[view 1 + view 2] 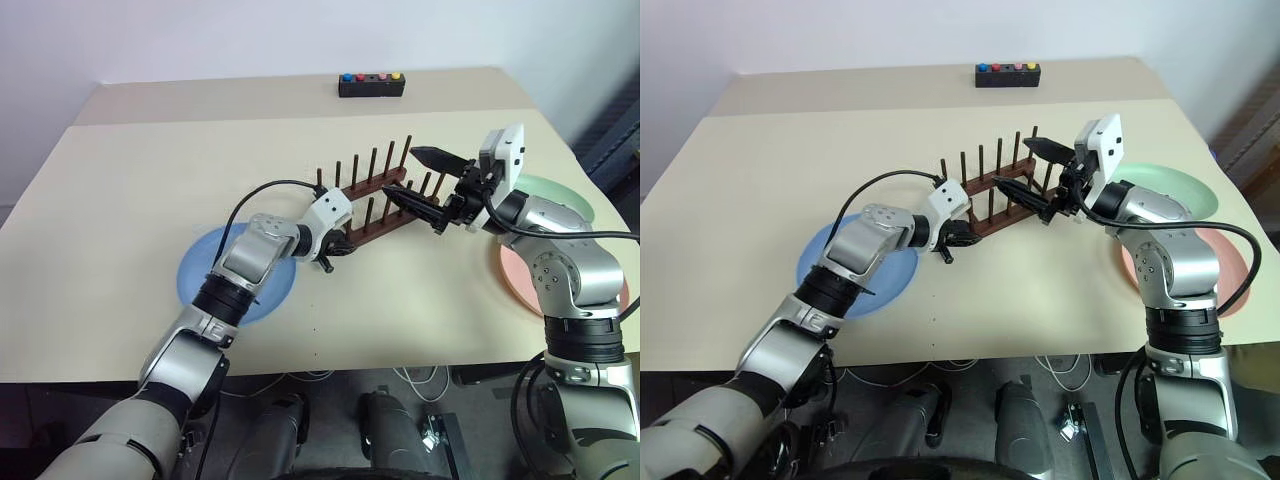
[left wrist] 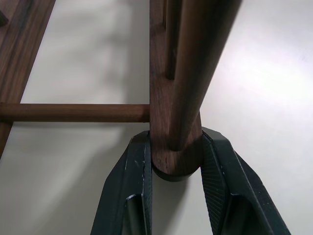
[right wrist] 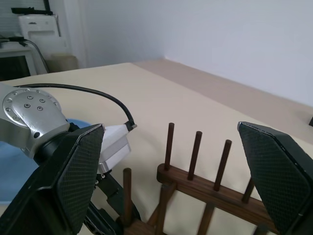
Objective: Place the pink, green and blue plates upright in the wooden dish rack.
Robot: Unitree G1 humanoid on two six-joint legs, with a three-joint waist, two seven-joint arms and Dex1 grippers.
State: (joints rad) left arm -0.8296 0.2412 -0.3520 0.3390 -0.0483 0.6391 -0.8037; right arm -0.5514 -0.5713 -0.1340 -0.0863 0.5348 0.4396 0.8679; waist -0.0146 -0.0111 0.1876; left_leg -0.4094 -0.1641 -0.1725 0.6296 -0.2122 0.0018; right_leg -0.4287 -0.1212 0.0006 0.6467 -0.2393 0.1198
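Note:
The wooden dish rack (image 1: 375,200) stands slantwise mid-table with its pegs upright and nothing in it. My left gripper (image 1: 340,248) is at the rack's near left end; in the left wrist view its fingers (image 2: 134,161) press both sides of the rounded end of a rail (image 2: 181,73). The right gripper (image 1: 400,172) hovers open over the rack's right end, its wide-spread pads (image 3: 73,166) holding nothing. The blue plate (image 1: 195,275) lies flat under my left forearm. The green plate (image 1: 560,190) and the pink plate (image 1: 512,275) lie flat at the right, partly hidden by my right arm.
A small black box with coloured buttons (image 1: 371,85) sits at the back of the table. The beige table (image 1: 120,180) has open surface to the left and behind the rack. Its front edge runs just below the blue plate.

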